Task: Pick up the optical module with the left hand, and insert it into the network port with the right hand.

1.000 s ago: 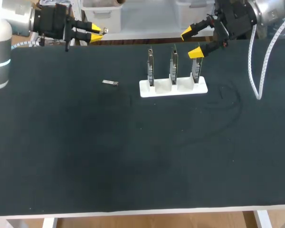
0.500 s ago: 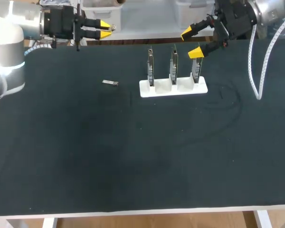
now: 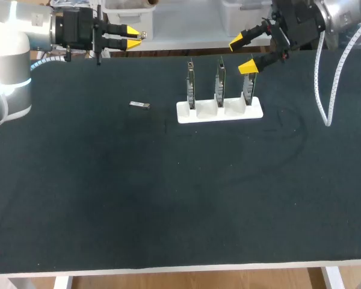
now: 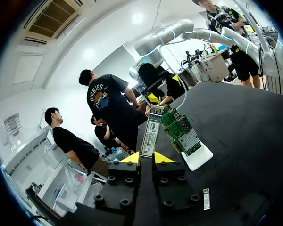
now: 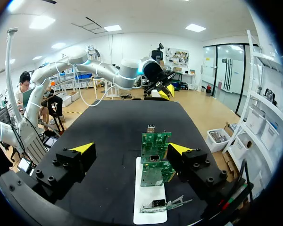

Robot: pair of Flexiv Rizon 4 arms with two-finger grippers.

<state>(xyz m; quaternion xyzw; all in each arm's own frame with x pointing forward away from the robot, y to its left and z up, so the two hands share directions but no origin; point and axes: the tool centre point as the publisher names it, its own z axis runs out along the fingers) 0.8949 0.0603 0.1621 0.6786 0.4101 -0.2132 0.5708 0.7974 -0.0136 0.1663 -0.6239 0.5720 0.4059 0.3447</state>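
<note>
Module check: the optical module (image 3: pixel 139 105) lies flat on the dark tabletop (image 3: pixel 168 198), alone, a little to the left of the white holder (image 3: pixel 219 112) and not touching it. My left pincer (image 3: pixel 135 35) hangs up at the far edge of the tabletop, fingers pointing sideways toward the middle, and the module sits well apart from it, nearer the front and down on the surface. From the left wrist, the module (image 4: pixel 206 198) shows low beside my fingers, off to one side and not between them, with the holder (image 4: pixel 198 162) and its upright green circuit boards (image 4: pixel 181 134) ahead. The left pincer's (image 4: pixel 146 158) yellow tips stand only a slit apart, and a small silver object is pinched in the gap.

Over on the other side, my right pincer (image 3: pixel 243 54) hovers above the far right end of the holder, fingers spread wide, gripping nothing. In its own wrist view, the right pincer (image 5: pixel 132 149) looks down the row of boards (image 5: pixel 154 157) standing in the white holder (image 5: pixel 149 207), which lies ahead of the spread fingers.
</note>
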